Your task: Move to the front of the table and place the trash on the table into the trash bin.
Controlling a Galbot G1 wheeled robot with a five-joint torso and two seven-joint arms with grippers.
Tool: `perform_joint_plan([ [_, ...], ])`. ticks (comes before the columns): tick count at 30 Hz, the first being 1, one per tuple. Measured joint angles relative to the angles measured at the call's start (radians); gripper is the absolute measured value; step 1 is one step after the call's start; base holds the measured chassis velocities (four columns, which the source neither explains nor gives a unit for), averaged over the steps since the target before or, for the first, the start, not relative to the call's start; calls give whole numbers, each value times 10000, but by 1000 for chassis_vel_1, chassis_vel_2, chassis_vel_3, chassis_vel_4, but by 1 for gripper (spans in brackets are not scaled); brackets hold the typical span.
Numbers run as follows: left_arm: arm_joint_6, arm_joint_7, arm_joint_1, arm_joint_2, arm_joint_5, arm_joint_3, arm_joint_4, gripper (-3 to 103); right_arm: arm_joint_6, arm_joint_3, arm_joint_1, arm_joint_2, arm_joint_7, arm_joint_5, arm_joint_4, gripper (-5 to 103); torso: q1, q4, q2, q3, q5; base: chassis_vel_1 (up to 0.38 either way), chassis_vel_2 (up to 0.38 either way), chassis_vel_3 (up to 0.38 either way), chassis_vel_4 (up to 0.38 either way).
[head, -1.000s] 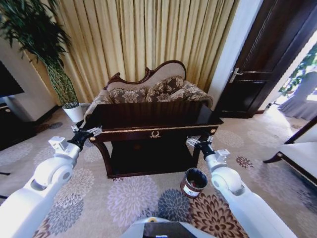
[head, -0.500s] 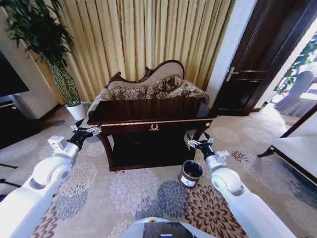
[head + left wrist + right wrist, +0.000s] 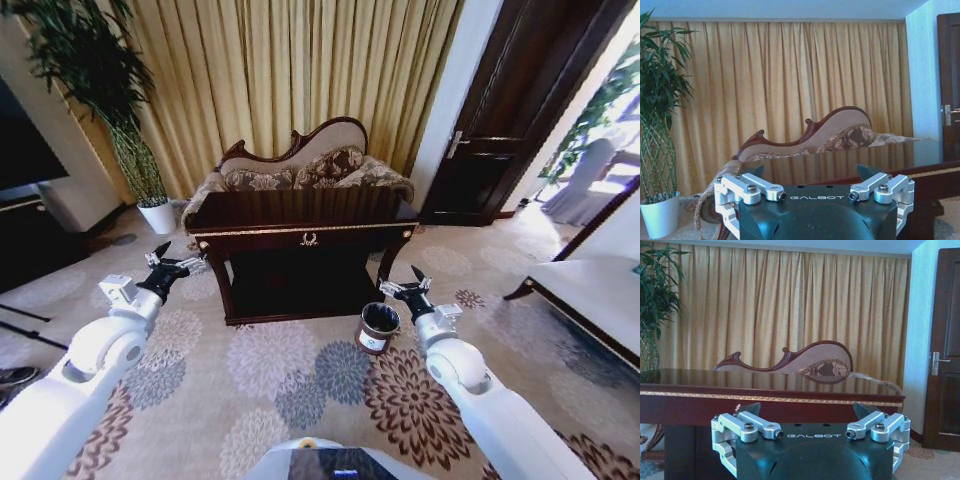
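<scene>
Open flowered carpet lies between the robot and the dark glossy gold-trimmed table, farther off than a second ago, with the small brown trash bin on the floor near its right front leg, just beside the wide-open right gripper, the left gripper likewise spread

Dark glossy brown tabletop edged in gold trim. Small dark brown trash bin with a white label. Beige carpet patterned with grey, blue and brown flowers. My arms are white, my hands black and silver.
</scene>
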Motion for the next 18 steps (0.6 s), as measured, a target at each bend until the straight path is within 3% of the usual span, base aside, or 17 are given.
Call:
perform_joint_plan([
  [18,-28,-33,165,-173,153,45,-201,100,270,73,-26,37,-66,-16,-86,100,1,1,-1,1,0,184,-248,-176,255],
])
